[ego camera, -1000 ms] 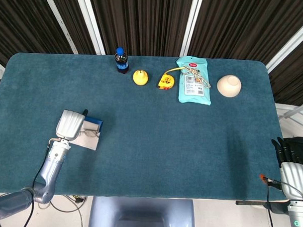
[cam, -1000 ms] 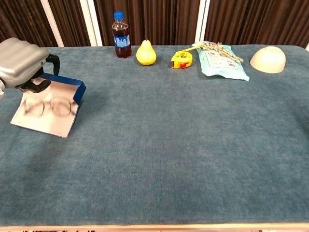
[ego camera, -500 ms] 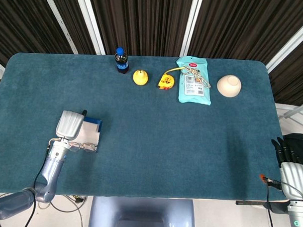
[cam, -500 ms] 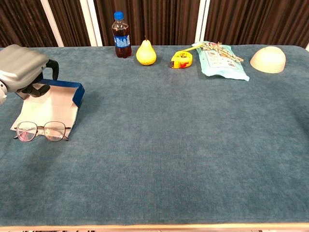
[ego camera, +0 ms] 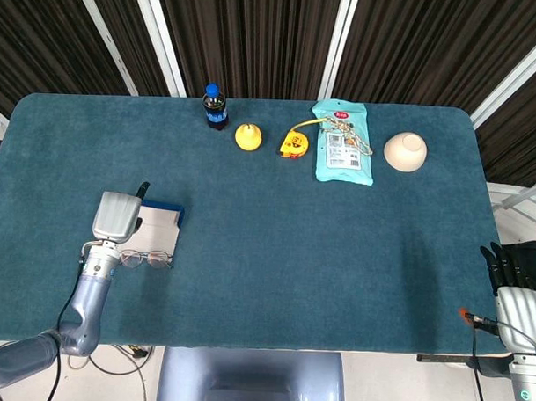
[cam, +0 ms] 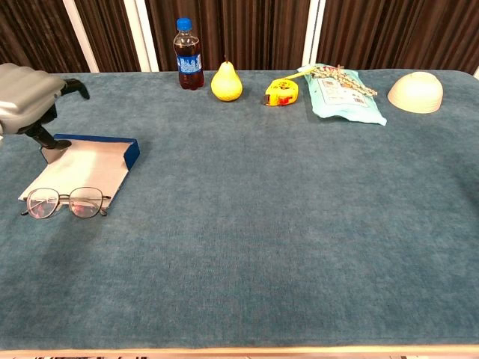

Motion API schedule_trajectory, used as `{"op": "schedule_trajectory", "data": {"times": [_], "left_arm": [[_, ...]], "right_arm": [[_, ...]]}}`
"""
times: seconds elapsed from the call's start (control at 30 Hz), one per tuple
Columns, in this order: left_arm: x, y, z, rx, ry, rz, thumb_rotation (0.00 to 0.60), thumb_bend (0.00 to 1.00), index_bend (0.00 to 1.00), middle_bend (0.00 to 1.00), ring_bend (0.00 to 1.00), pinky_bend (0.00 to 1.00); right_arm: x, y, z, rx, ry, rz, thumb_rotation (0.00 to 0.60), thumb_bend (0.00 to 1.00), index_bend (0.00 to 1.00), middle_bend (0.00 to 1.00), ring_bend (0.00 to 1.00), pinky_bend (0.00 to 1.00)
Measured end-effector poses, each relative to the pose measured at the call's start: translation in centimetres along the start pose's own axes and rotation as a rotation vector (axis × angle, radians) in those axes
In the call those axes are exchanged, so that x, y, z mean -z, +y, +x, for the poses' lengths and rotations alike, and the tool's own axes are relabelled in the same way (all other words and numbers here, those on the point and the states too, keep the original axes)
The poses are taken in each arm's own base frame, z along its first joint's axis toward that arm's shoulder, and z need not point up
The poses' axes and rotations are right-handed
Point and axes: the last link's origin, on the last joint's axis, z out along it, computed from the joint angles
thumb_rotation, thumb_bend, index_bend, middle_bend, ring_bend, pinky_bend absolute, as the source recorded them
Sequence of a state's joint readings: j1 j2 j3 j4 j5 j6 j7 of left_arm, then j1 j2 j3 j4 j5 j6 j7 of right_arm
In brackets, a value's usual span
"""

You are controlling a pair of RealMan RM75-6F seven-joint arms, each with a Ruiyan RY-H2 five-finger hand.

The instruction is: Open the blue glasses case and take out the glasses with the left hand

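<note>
At the lower right of the head view we see the right hand [ego camera: 517,293] beside the table [ego camera: 275,253] edge, its dark fingers lying close together, straight, holding nothing. At the left of the chest view, one pair of glasses [cam: 66,203] lies over the near edge of the open blue glasses case [cam: 86,162], whose pale lining faces up. Just left of the case we see the left hand [cam: 28,93], fingers loosely apart and empty, one dark fingertip reaching down to the case's far corner. Along the far edge, left to right, we count one cola bottle [cam: 188,56], one yellow pear [cam: 226,82], one yellow tape measure [cam: 282,93], one light blue packet [cam: 345,95] and one upturned beige bowl [cam: 415,92]. We cannot read the print on bottle or packet.
</note>
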State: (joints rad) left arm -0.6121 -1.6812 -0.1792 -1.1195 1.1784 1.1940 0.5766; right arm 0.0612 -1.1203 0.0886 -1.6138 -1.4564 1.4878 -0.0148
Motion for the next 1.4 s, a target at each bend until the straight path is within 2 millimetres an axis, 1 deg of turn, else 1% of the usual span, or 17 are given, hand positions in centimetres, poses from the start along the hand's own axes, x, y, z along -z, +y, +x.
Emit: {"op": "schedule_trajectory", "data": {"times": [0.1,0.23,0.37,0.43,0.5,0.63,0.77,0.93,1.27,1.4], "left_arm": [[0.8,0.0,0.3,0.034,-0.020,-0.009,0.600,0.23,0.40,1.00,0.91,0.99],[2.3,0.1,1.1,0.091,-0.062,-0.034,0.600,0.27,0.44,1.00,0.93,1.00],[4.8,-0.3,1.8,0.120,-0.123,-0.061,0.600,0.31,0.48,1.00,0.94,1.00],[6.1,-0.9,1.7,0.114,-0.159,-0.059,0.600,0.31,0.48,1.00,0.95,1.00],[7.4,-1.4,1.2,0.104,-0.205,-0.046,0.600,0.31,0.48,1.00,0.95,1.00],[8.5,-1.8,0.4,0.103,-0.253,-0.020,0.600,0.33,0.49,1.00,0.95,1.00],[8.7,-1.6,-0.1,0.119,-0.271,-0.002,0.600,0.34,0.49,1.00,0.95,1.00],[8.3,-0.9,-0.4,0.128,-0.276,0.003,0.600,0.34,0.50,1.00,0.95,1.00],[7.3,1.6,-0.8,0.142,-0.279,-0.025,0.600,0.37,0.51,1.00,0.95,1.00],[7.2,2.2,-1.0,0.143,-0.282,-0.027,0.600,0.38,0.52,1.00,0.95,1.00]], "right_arm": [[0.0,0.0,0.0,0.000,-0.001,-0.001,0.600,0.17,0.00,0.00,0.00,0.21],[0.0,0.0,0.0,-0.003,-0.002,-0.001,0.600,0.17,0.00,0.00,0.00,0.21],[0.0,0.0,0.0,-0.005,-0.002,0.000,0.600,0.17,0.00,0.00,0.00,0.21],[0.0,0.0,0.0,-0.006,-0.001,0.001,0.600,0.17,0.00,0.00,0.00,0.21],[0.0,-0.1,0.0,-0.007,-0.002,0.002,0.600,0.17,0.00,0.00,0.00,0.21],[0.1,-0.1,0.1,-0.009,-0.003,0.004,0.600,0.17,0.00,0.00,0.00,0.21],[0.1,-0.1,0.0,-0.013,-0.005,0.004,0.600,0.17,0.00,0.00,0.00,0.21],[0.1,-0.1,0.1,-0.015,-0.006,0.002,0.600,0.17,0.00,0.00,0.00,0.21],[0.0,-0.1,0.1,-0.018,-0.008,0.000,0.600,0.17,0.00,0.00,0.00,0.21],[0.0,-0.1,0.1,-0.021,-0.008,-0.001,0.600,0.17,0.00,0.00,0.00,0.21]]}}
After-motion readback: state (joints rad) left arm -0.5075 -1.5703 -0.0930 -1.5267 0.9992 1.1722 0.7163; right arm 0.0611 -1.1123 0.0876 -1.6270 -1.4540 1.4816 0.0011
